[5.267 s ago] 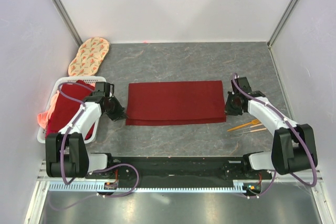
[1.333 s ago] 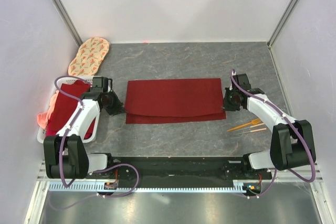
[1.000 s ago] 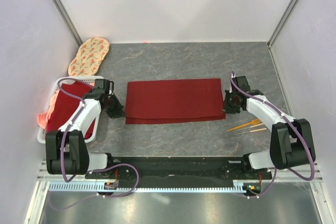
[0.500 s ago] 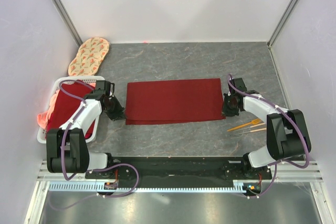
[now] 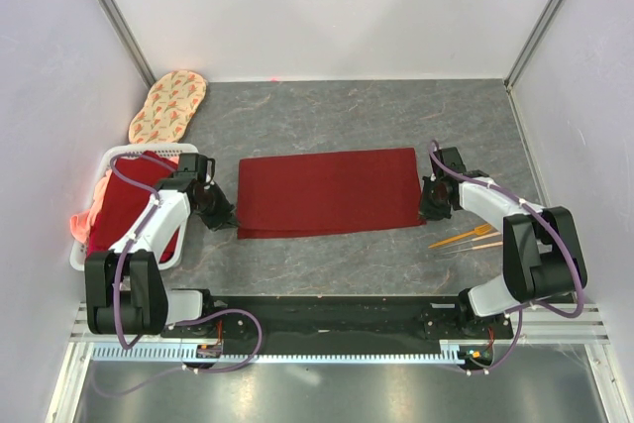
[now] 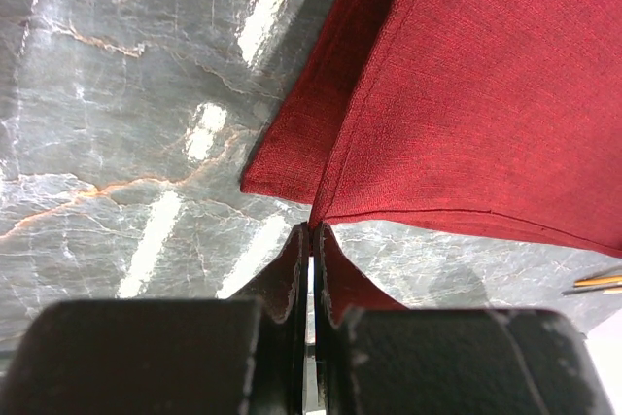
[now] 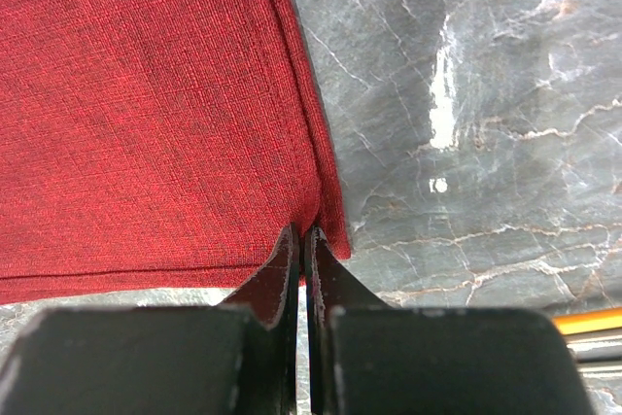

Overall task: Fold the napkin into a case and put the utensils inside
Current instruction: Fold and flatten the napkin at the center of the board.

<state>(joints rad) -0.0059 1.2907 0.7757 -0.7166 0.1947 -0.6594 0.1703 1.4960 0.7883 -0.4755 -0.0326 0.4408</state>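
The dark red napkin (image 5: 327,190) lies folded as a wide layered rectangle in the middle of the table. My left gripper (image 5: 230,220) is shut on its near-left corner, and the upper layer's corner (image 6: 321,211) runs into the jaw tips (image 6: 312,230). At the near-right corner my right gripper (image 5: 426,209) is shut with the cloth (image 7: 146,114) pinched at its tips (image 7: 303,232). The orange-gold utensils (image 5: 468,238) lie on the table just near-right of the right gripper, apart from the cloth. Their ends show in the left wrist view (image 6: 593,284) and the right wrist view (image 7: 588,321).
A white basket (image 5: 117,156) holding a stack of red and salmon cloths (image 5: 124,205) stands at the left, close behind the left arm. An oval beige patterned mat (image 5: 168,104) lies at the back left. White walls close in on three sides of the grey marble table.
The napkin's upper layer now covers more of the lower layer's strip. The right gripper has lowered slightly.
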